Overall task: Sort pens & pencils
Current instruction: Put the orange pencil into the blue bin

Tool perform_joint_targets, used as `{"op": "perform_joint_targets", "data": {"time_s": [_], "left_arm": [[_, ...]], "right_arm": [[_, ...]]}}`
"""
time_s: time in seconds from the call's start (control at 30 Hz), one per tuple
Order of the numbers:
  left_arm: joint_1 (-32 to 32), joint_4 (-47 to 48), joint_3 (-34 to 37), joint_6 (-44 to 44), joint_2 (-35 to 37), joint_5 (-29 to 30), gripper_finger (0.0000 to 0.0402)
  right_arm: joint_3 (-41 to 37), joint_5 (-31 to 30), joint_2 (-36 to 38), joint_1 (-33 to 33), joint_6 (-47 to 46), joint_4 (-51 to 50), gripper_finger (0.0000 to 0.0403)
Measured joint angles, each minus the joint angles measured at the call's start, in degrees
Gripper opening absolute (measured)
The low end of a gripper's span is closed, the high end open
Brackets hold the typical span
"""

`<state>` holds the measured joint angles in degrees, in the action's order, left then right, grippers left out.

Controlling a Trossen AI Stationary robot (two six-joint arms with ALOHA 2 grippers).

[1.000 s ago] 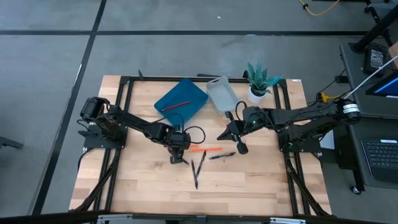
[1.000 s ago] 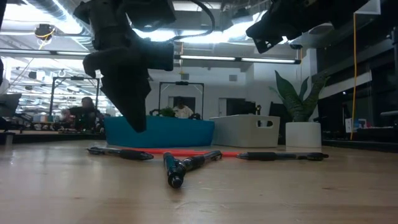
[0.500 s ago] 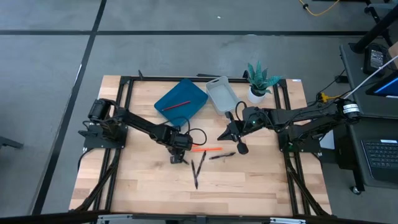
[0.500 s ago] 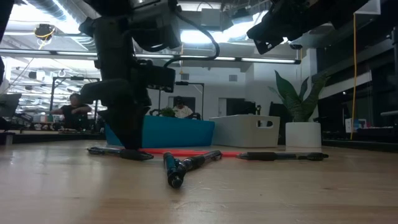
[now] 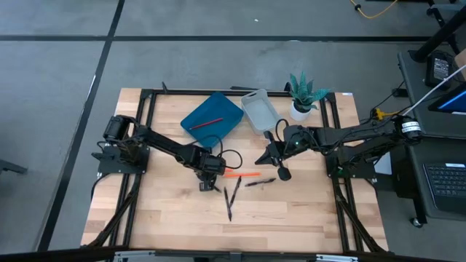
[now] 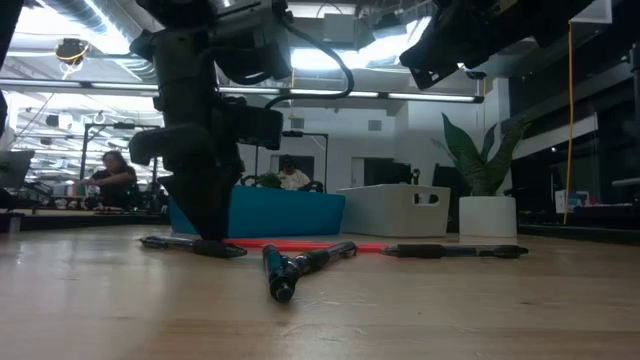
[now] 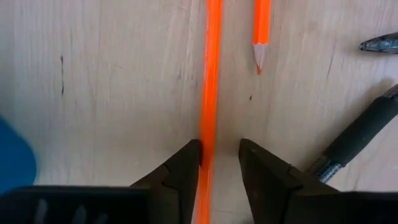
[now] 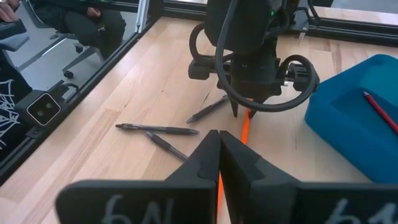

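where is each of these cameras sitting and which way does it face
High: overhead, straight down on the table; both arms show.
Low: table height, facing the room; left gripper at the pens.
Left wrist: above the wood; its fingers straddle an orange pencil.
Right wrist: past the shut right gripper toward the left arm.
Shared: the blue tray in right wrist and high.

Several thin black plastic pens (image 5: 231, 196) are lying flat on the pale wooden tabletop, scattered loosely near its middle, some crossing at angles. Two slim orange wooden pencils (image 7: 210, 87) are lying just beside them, roughly in line, one showing its sharpened tip (image 7: 259, 59). A single thin red pencil (image 5: 207, 122) is resting flat inside the blue tray, well apart from the others.
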<state>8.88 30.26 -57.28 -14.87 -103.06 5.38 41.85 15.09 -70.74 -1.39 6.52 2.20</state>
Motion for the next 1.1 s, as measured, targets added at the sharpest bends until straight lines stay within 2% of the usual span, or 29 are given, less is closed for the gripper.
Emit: {"op": "perform_joint_targets", "data": {"time_s": [0.7, 1.1], "left_arm": [[0.1, 0.1, 0.1, -0.1, -0.1, -0.8, 0.0024], [0.1, 0.2, 0.1, 0.3, -0.1, -0.8, 0.0017]], "right_arm": [[0.0, 0.0, 0.0, 0.0, 0.0, 0.0, 0.0012], [0.0, 0.0, 0.0, 0.0, 0.0, 0.0, 0.0012]]}}
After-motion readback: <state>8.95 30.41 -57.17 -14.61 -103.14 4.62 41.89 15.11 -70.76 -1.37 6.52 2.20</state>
